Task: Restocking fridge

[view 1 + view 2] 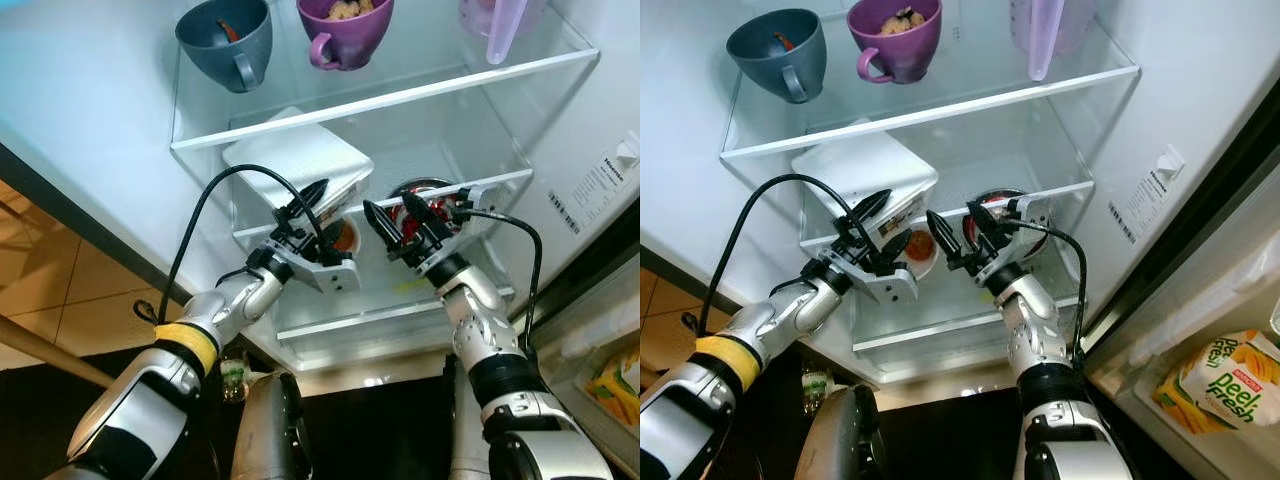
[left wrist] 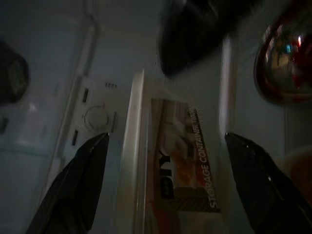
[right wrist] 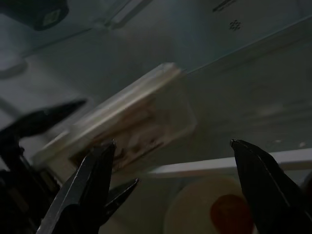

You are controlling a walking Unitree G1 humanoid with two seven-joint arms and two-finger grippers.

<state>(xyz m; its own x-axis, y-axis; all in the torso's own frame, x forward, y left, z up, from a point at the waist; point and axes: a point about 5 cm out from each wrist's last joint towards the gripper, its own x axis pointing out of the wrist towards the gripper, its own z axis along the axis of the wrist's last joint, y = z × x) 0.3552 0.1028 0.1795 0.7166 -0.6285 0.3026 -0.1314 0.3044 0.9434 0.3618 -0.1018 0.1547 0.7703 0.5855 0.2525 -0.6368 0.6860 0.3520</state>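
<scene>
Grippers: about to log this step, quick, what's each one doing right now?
Left gripper: open, holding nothing, at the white storage container.
Right gripper: open, holding nothing, in front of the middle shelf.

My arms are silver with black joints; the left arm point(image 1: 215, 320) wears a yellow band, and black cables loop to each black-fingered claw: left claw point(image 1: 322, 215), right claw point(image 1: 397, 222).

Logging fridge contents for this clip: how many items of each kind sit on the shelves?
Mugs: 2, grey mug and purple mug
Storage containers: 1, white storage container
Pitchers: 1, clear pitcher
Bowls: 2, white bowl and red bowl
Total: 6
</scene>
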